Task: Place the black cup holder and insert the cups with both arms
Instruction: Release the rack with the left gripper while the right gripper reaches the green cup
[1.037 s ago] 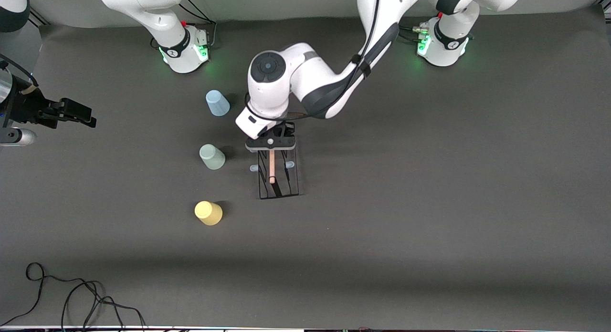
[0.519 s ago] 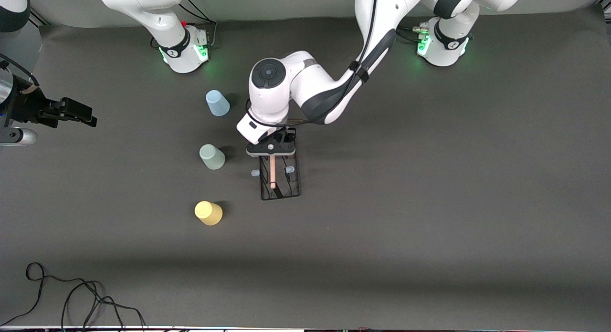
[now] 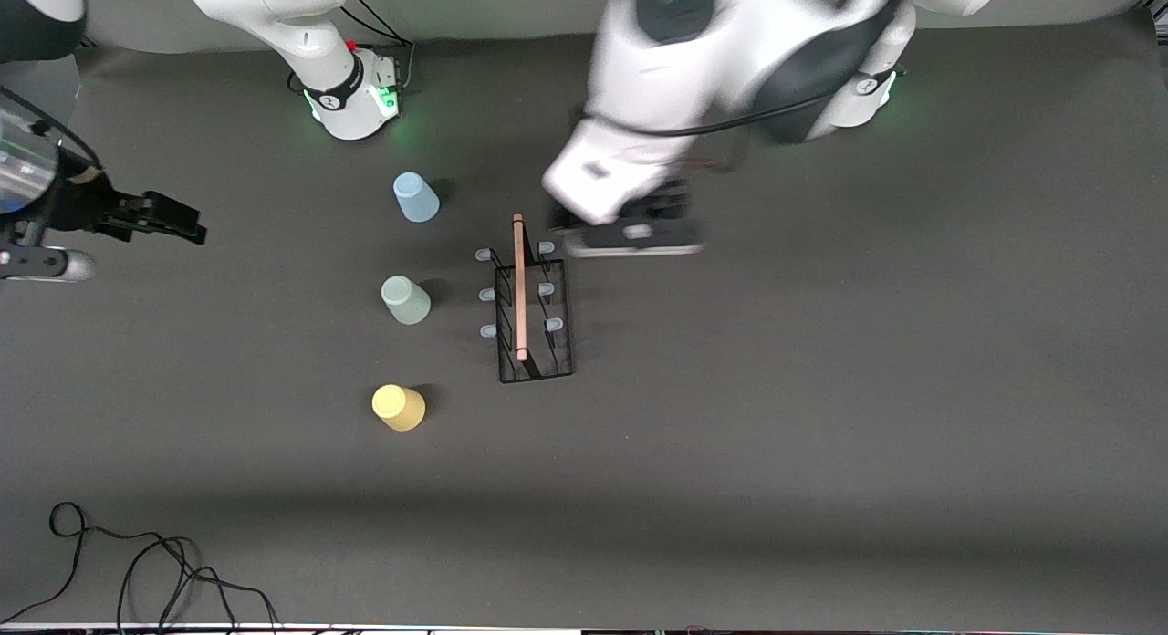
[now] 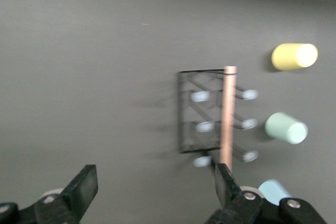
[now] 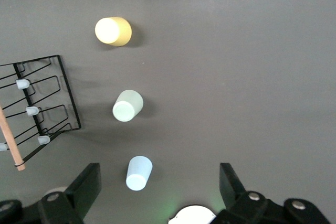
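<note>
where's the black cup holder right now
In the front view, the black cup holder stands on the table's middle, beside the pale green cup toward the left arm's end; the left gripper is open, up off it.

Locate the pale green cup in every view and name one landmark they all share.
Front view: pale green cup stands between the blue cup and yellow cup, beside the black cup holder.
Left wrist view: pale green cup, next to the holder's pegs.
Right wrist view: pale green cup, mid-picture.
Shared landmark: the holder's wooden rod handle.
</note>
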{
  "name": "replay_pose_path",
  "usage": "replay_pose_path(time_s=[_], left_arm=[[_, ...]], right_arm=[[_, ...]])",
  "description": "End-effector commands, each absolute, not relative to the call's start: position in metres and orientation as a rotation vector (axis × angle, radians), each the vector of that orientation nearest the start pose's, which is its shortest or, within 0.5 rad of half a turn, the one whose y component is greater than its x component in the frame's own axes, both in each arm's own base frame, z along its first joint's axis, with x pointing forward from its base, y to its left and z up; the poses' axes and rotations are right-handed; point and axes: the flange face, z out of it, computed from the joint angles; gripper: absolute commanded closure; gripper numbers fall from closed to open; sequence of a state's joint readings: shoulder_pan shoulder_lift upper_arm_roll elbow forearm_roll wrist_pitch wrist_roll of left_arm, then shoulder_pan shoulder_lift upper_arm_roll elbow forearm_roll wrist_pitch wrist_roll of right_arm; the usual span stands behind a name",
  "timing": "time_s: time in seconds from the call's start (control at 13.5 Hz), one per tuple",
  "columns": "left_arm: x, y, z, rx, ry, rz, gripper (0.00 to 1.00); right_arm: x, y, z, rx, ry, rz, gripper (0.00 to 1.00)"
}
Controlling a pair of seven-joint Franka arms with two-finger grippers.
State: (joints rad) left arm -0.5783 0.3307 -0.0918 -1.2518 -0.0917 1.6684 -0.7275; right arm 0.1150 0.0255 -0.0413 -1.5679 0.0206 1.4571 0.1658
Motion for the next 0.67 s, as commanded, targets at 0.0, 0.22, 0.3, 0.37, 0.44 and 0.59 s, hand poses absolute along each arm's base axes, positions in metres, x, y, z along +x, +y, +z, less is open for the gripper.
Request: replay_pose_path(time_s=[0.0, 0.22, 0.3, 0.37, 0.44, 0.59], left_arm=[[0.525, -0.271, 0.593, -3.291, -0.008, 0.157, 0.00], [0.550, -0.139, 0.597, -3.286, 0.064, 0.183, 0.00], [0.556, -0.105, 0.598, -3.291, 0.078, 0.174, 0.00], [0.558, -0.081, 0.601, -3.286, 0.084, 0.159, 0.00], [0.558, -0.060, 0.600, -3.284, 0.093, 0.159, 0.00], [0.558, -0.022, 0.604, -3.264, 0.115, 0.136, 0.00]], right_arm=[[0.540, 0.079, 0.577, -3.144, 0.210, 0.215, 0.01], [0.531, 0.130, 0.520, -3.158, 0.204, 0.224, 0.03], [0.526, 0.146, 0.500, -3.162, 0.211, 0.218, 0.03], [0.522, 0.154, 0.477, -3.163, 0.224, 0.212, 0.03], [0.519, 0.155, 0.456, -3.162, 0.228, 0.203, 0.03], [0.513, 0.153, 0.415, -3.154, 0.229, 0.150, 0.03]])
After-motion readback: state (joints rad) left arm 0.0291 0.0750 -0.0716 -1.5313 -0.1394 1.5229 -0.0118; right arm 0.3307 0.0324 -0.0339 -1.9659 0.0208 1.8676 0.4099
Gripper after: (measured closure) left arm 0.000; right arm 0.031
